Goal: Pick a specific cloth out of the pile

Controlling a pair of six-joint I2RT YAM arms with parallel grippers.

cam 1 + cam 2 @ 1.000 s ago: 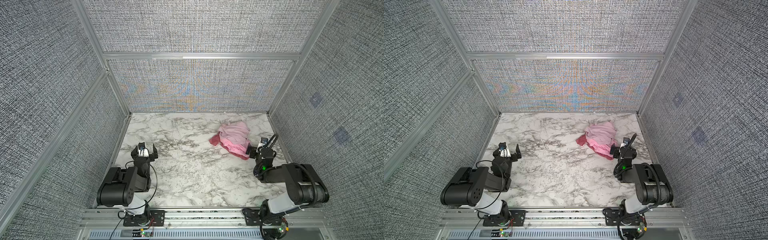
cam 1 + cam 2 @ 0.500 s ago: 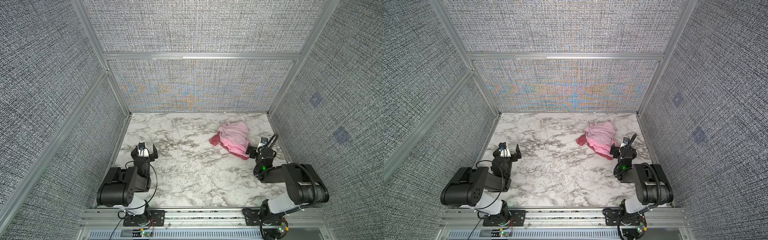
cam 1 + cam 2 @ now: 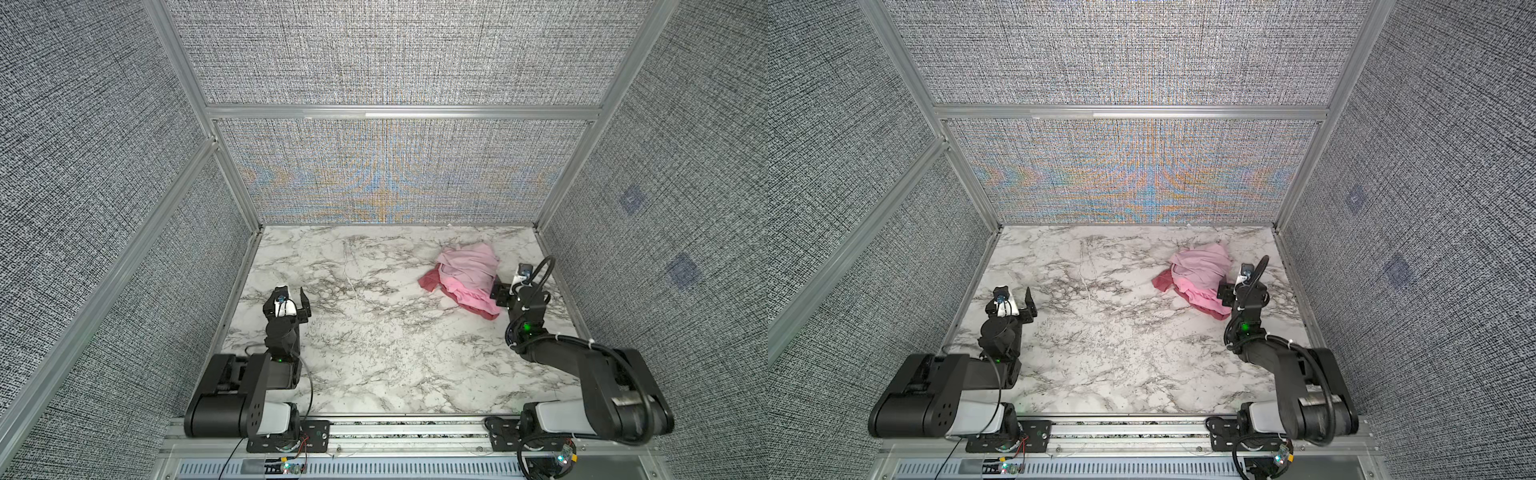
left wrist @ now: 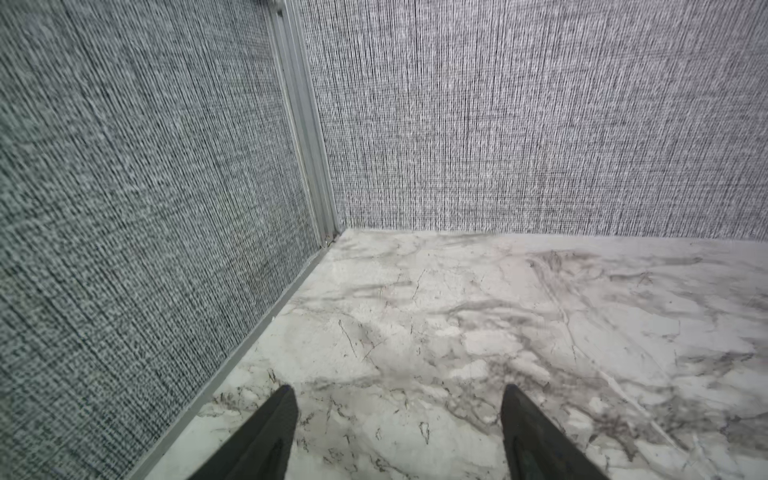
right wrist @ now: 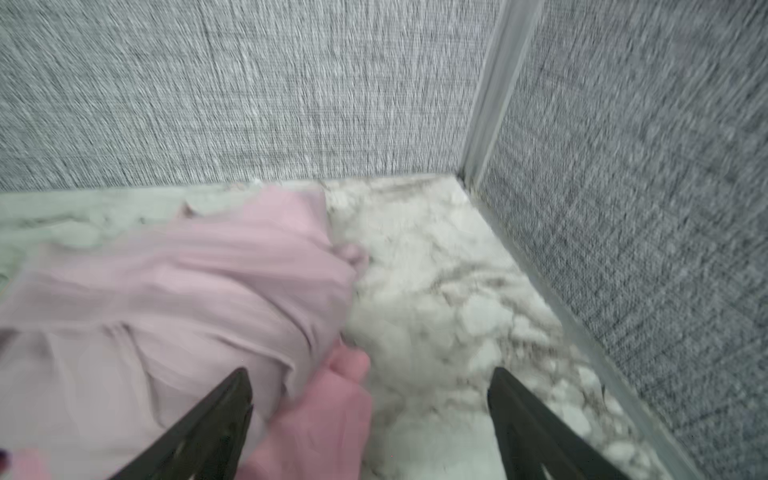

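Observation:
The pile (image 3: 468,272) (image 3: 1200,270) lies at the back right of the marble table. A pale mauve-pink cloth (image 3: 471,259) (image 5: 187,282) is on top and a bright pink one (image 3: 463,291) (image 5: 328,415) lies under it. The cloth (image 3: 428,283) (image 3: 1160,284), dark rose-red, sticks out from under the heap on its left side and along its near edge. My right gripper (image 3: 505,287) (image 3: 1231,289) (image 5: 370,374) is open, raised above the pile's right edge, with nothing between the jaws. My left gripper (image 3: 289,296) (image 3: 1011,298) (image 4: 399,390) is open over bare marble, far left.
Grey fabric walls with aluminium posts (image 3: 540,220) close the table on three sides. The pile lies near the back right corner and the right wall (image 5: 623,249). The left wall (image 4: 145,249) runs close beside my left gripper.

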